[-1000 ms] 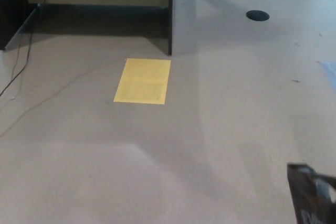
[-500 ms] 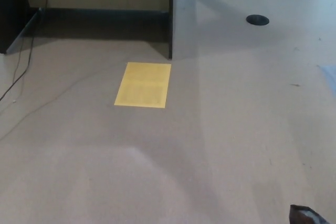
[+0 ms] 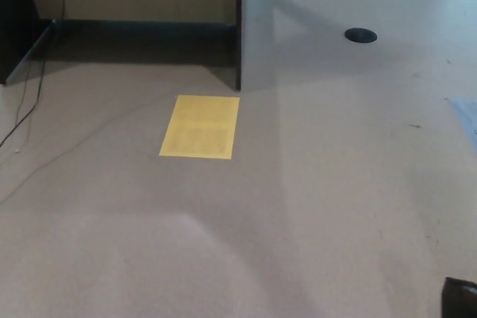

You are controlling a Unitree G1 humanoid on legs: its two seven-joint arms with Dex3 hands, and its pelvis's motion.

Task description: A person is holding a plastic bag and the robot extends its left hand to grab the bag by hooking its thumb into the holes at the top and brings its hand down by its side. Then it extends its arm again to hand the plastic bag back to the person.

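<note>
Although the task concerns a plastic bag, only a small dark object (image 3: 460,297) shows at the bottom right corner of the head view, cut off by the picture's edge; whether it is the bag, a part of the robot or something else cannot be told. Neither the left hand nor the right hand is in view, so the state of their fingers cannot be told, nor whether either has hold of anything. No person shows. The floor (image 3: 313,206) is a plain grey-beige surface. A yellow rectangular sheet (image 3: 200,126) lies flat on it, left of centre. Just beyond the sheet stands a dark upright panel (image 3: 239,27) of a desk. A thin cable (image 3: 22,109) trails along the floor at far left. A round black disc (image 3: 361,35) sits on the floor at upper right, well apart from the sheet.
</note>
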